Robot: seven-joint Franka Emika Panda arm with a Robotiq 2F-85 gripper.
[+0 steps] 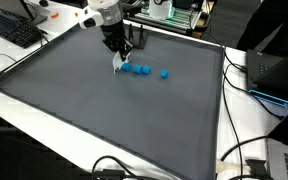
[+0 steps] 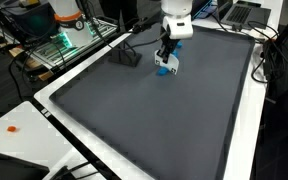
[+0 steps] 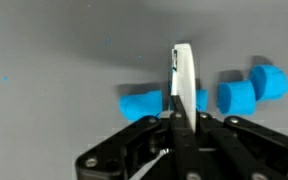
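Observation:
My gripper [image 1: 116, 52] is shut on a thin white flat piece [image 3: 184, 75] that sticks out from between the fingers. It hangs low over the dark grey mat [image 1: 104, 120], with the piece's tip right at a short row of small blue blocks [image 1: 144, 71]. In the wrist view, one blue block [image 3: 142, 103] lies left of the white piece, one [image 3: 201, 100] sits partly behind it, and two more [image 3: 236, 97] lie to the right. In an exterior view my gripper [image 2: 167, 55] stands just above the blue blocks [image 2: 164, 70].
A black keyboard [image 1: 14, 30] lies beyond the mat's edge. A laptop [image 1: 276, 72] and cables sit on the white table beside the mat. A small black stand [image 2: 129, 55] rests on the mat near the gripper. A wire rack with electronics [image 2: 59, 40] stands alongside.

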